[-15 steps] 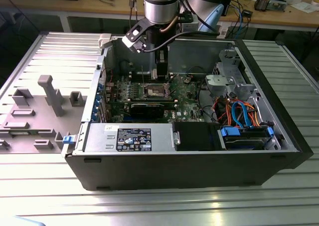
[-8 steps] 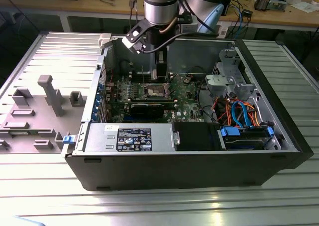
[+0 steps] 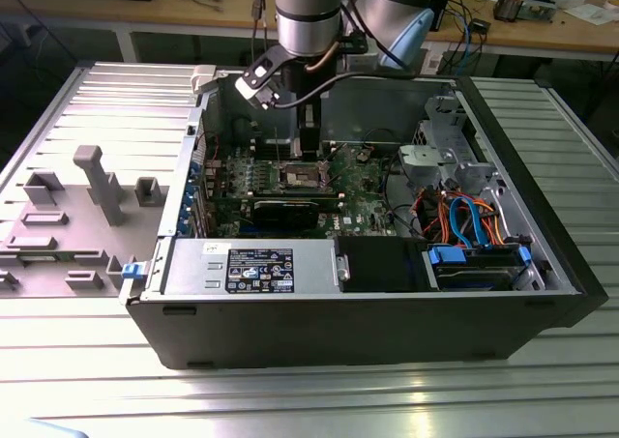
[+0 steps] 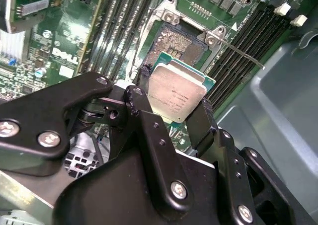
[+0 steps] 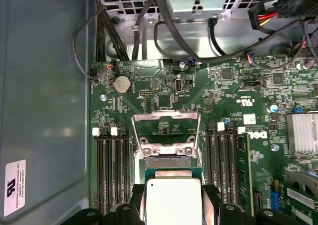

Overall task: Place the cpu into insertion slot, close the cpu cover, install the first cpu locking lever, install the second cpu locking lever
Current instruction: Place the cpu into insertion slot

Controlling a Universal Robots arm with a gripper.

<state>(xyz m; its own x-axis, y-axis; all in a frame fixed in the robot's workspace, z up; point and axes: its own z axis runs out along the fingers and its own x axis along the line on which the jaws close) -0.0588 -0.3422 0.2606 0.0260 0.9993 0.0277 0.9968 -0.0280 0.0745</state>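
My gripper [image 4: 175, 95] is shut on the cpu [image 4: 176, 92], a small square chip with a silver-grey top and green rim, held by two opposite edges between black fingers [image 4: 144, 78]. In both wrist views the cpu [image 5: 173, 201] hangs just above the motherboard, beside the open insertion slot [image 4: 180, 40]. The slot's contact field [image 5: 166, 162] lies bare. The cpu cover [image 5: 166, 117], a thin silver frame with a window, stands swung open past the slot. One locking lever [image 4: 243, 56] sticks out sideways, unlatched. In the exterior view the gripper [image 3: 308, 146] hovers over the slot [image 3: 300, 175] inside the case.
Memory slots [image 5: 112, 170] flank the slot on both sides. A labelled silver power supply [image 3: 256, 269], a drive cage [image 3: 455, 153] and orange and blue cables [image 3: 464, 216] fill the open case [image 3: 368, 327]. A grey fixture with posts [image 3: 97, 182] sits at the exterior view's left.
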